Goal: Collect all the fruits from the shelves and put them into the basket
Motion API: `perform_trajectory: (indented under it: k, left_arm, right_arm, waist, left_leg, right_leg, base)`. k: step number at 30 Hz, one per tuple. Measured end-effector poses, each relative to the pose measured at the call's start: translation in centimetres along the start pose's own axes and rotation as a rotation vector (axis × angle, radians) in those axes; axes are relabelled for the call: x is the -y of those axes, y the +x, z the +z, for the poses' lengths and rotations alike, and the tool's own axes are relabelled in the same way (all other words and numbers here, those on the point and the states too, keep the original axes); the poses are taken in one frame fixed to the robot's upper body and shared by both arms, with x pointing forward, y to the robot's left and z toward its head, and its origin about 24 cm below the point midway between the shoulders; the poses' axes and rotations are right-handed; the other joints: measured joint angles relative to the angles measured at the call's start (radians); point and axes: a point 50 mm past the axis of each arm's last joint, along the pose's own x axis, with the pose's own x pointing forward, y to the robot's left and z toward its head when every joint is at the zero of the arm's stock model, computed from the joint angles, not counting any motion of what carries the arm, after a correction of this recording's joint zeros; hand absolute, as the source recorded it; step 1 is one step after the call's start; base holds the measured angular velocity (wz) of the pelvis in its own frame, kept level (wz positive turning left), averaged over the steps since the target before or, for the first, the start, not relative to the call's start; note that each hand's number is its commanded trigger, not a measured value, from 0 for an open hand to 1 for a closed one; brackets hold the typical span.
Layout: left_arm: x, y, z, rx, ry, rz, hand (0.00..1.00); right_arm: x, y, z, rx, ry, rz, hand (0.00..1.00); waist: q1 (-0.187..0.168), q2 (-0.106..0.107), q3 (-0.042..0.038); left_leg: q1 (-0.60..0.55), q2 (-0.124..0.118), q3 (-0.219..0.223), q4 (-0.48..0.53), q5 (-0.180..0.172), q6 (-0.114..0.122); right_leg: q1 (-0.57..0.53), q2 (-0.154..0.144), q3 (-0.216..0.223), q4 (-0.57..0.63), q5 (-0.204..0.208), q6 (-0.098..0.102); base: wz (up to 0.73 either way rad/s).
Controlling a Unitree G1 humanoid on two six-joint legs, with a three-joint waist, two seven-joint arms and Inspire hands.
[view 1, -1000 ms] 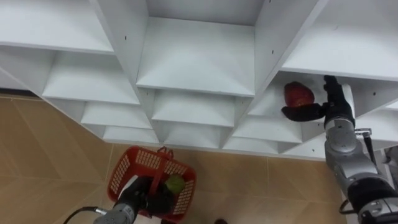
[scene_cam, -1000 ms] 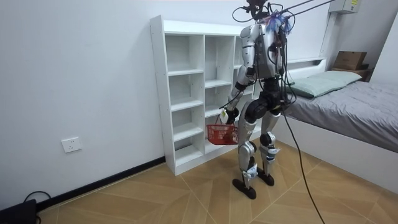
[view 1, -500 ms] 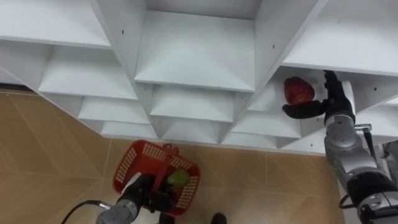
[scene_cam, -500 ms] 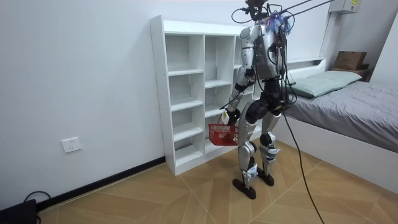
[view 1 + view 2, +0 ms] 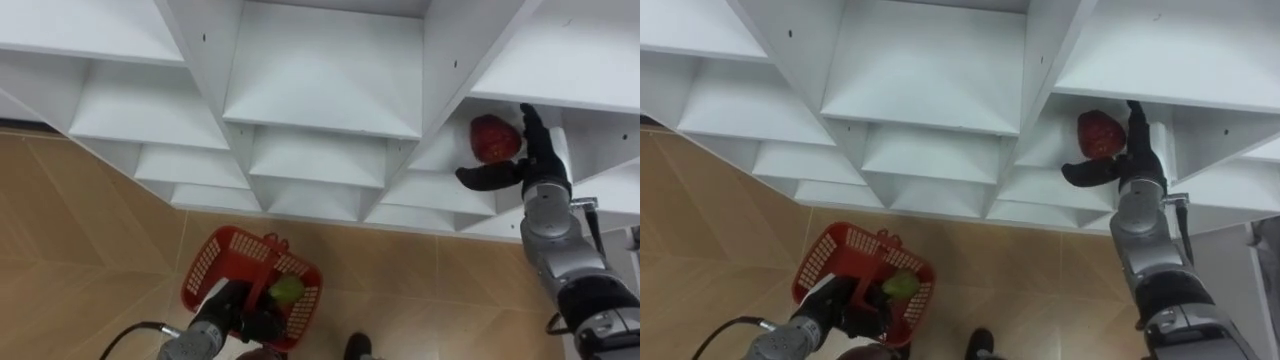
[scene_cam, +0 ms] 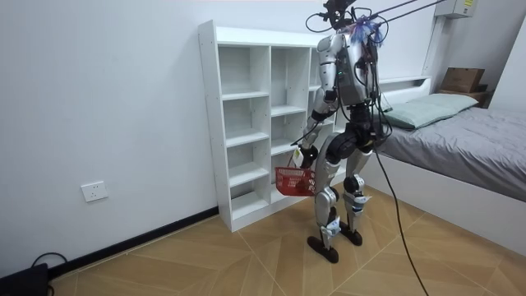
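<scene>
Red fruit (image 5: 495, 138) on a closet shelf (image 5: 320, 70) — right hand (image 5: 540, 166) spread open, just beside it. Left hand (image 5: 240, 312) grips the basket (image 5: 200, 270).

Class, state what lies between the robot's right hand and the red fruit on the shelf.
Nothing but bare shelf: in the eye views the open right hand brackets the red fruit, thumb below, fingers beside it.

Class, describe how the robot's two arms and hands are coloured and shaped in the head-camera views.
Both forearms are silver-grey, rounded metal tubes. The right robot hand and the left robot hand are black. A black cable runs beside the right forearm; another loops from the left.
</scene>
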Motion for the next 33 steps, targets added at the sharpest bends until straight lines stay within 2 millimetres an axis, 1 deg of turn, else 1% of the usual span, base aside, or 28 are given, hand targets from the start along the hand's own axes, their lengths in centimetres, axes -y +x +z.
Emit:
perform_trajectory:
  k: [4,9,14,19,27,28,29,30,31,32,33]
  left_arm:
    - [0.0,0.0,0.1,0.002,0.000,0.005,1.00]
    - [0.1,0.1,0.4,0.010,0.000,0.012,1.00]
    - [0.5,0.3,0.8,0.020,0.033,-0.007,1.00]
    - [0.9,0.3,0.9,0.022,0.046,-0.022,1.00]
    - [1.0,0.3,1.0,0.025,0.051,-0.027,1.00]
    - [1.0,0.3,1.0,0.025,0.051,-0.028,1.00]
    - [1.1,0.3,1.0,0.025,0.052,-0.031,1.00]
    - [1.1,0.3,1.0,0.025,0.052,-0.031,1.00]
    - [1.1,0.3,1.1,0.027,0.052,-0.033,1.00]
    - [1.2,0.4,1.1,0.028,0.051,-0.036,1.00]
    - [1.2,0.4,1.1,0.028,0.051,-0.038,1.00]
  right_arm:
    - [0.0,0.0,0.0,0.001,-0.001,0.000,0.00]
    - [0.0,0.1,0.2,0.009,-0.006,-0.006,0.00]
    - [-0.1,0.3,1.0,0.039,-0.038,-0.012,0.00]
    - [-0.3,0.3,1.2,0.046,-0.050,-0.009,0.00]
    - [-0.3,0.4,1.4,0.052,-0.048,-0.013,0.00]
    - [-0.3,0.4,1.5,0.053,-0.048,-0.012,0.02]
    - [-0.3,0.4,1.5,0.053,-0.048,-0.011,0.33]
    - [-0.3,0.4,1.5,0.053,-0.048,-0.011,0.56]
    - [-0.3,0.4,1.5,0.053,-0.049,-0.011,0.75]
    - [-0.3,0.4,1.5,0.054,-0.049,-0.011,0.91]
    - [-0.3,0.4,1.6,0.054,-0.049,-0.011,1.00]
  waist:
    - [0.000,0.006,-0.0008]
    - [0.001,0.007,-0.0011]
    - [0.001,0.009,-0.0018]
    - [0.002,0.013,-0.0017]
    - [0.002,0.013,-0.0017]
    - [0.002,0.013,-0.0017]
    - [0.002,0.013,-0.0017]
    - [0.002,0.013,-0.0017]
    - [0.002,0.013,-0.0016]
    - [0.002,0.013,-0.0015]
    - [0.002,0.012,-0.0015]
  left_leg:
    - [0.000,0.000,0.000,0.000,0.001,0.002]
    - [-0.013,0.000,0.001,0.004,0.002,0.003]
    - [-0.039,-0.001,0.004,0.020,0.002,0.003]
    - [-0.044,0.001,0.003,0.028,0.002,0.003]
    - [-0.054,-0.001,0.005,0.035,0.003,0.004]
    - [-0.054,-0.001,0.006,0.035,0.003,0.004]
    - [-0.054,-0.002,0.007,0.035,0.003,0.005]
    - [-0.054,-0.002,0.007,0.035,0.004,0.005]
    - [-0.054,-0.003,0.007,0.035,0.004,0.006]
    - [-0.054,-0.004,0.007,0.034,0.005,0.006]
    - [-0.054,-0.004,0.007,0.034,0.005,0.007]
  right_leg:
    - [0.000,0.000,-0.001,0.001,0.000,-0.001]
    - [-0.013,-0.002,-0.001,0.007,0.000,-0.001]
    - [-0.046,-0.005,0.004,0.035,-0.002,-0.003]
    - [-0.048,-0.004,0.001,0.038,-0.004,-0.006]
    - [-0.064,-0.009,0.002,0.053,-0.005,-0.007]
    - [-0.064,-0.009,0.003,0.054,-0.005,-0.007]
    - [-0.065,-0.010,0.002,0.054,-0.006,-0.007]
    - [-0.065,-0.011,0.002,0.055,-0.006,-0.007]
    - [-0.065,-0.012,0.001,0.055,-0.006,-0.007]
    - [-0.065,-0.013,0.001,0.055,-0.007,-0.006]
    - [-0.065,-0.013,0.001,0.055,-0.007,-0.006]
  base:
    - [0.00]
    - [0.00]
    - [0.00]
    - [0.00]
    - [0.00]
    - [0.00]
    - [0.00]
    - [0.00]
    - [0.00]
    - [0.00]
    - [0.00]
